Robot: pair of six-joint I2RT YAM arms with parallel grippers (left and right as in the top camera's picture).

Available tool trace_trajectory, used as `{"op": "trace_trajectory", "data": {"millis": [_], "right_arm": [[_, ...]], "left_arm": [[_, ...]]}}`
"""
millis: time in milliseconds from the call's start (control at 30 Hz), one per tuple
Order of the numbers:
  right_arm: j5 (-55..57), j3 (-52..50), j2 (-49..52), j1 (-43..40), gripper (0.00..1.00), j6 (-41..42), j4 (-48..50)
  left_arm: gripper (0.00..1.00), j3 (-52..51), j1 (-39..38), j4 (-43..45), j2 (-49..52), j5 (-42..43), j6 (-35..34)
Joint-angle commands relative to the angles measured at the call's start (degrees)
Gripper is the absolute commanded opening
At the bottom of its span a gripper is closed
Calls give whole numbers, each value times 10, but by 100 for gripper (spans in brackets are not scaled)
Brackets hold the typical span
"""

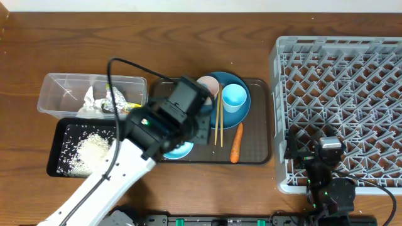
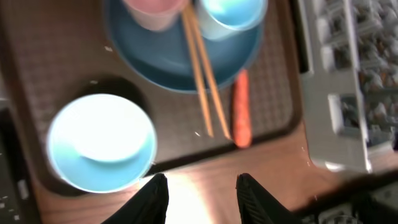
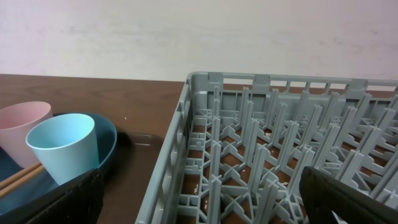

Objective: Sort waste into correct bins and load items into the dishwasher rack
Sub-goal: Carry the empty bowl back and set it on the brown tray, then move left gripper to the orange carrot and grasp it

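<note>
My left gripper [image 2: 202, 177] hangs open and empty over the front edge of the brown tray [image 1: 257, 150], just right of the light blue bowl [image 2: 102, 149]. Seen from overhead, the left gripper [image 1: 200, 132] partly covers that bowl [image 1: 180, 150]. The blue plate [image 2: 168, 59] carries the pinkish cup [image 2: 155, 11], the light blue cup [image 1: 234, 96] and the chopsticks [image 2: 202, 81]. The carrot [image 1: 236, 142] lies beside the plate. Foil [image 1: 115, 98] and tissue sit in the clear tub [image 1: 59, 85], and rice [image 1: 91, 150] lies in the black tray [image 1: 59, 135]. My right gripper [image 3: 202, 186] is wide open over the rack's [image 1: 339, 75] front left corner.
The brown serving tray fills the middle of the wooden table, with the rack's grey wall [image 3: 171, 168] close on its right. The tub stands behind the black tray at the left. My left arm [image 1: 107, 182] crosses over the black tray's right end.
</note>
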Motion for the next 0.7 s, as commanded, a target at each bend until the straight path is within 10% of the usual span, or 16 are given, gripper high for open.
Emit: {"op": "trace_trajectory", "data": {"millis": [0,667], "right_arm": [[6,-2,0,-5,99,4,-1],[6,-2,0,-5,99,4,-1]], "left_arm": [[40,4,-52,-1,6,-30,-36],[40,4,-220,114,263,-104,-118]]}}
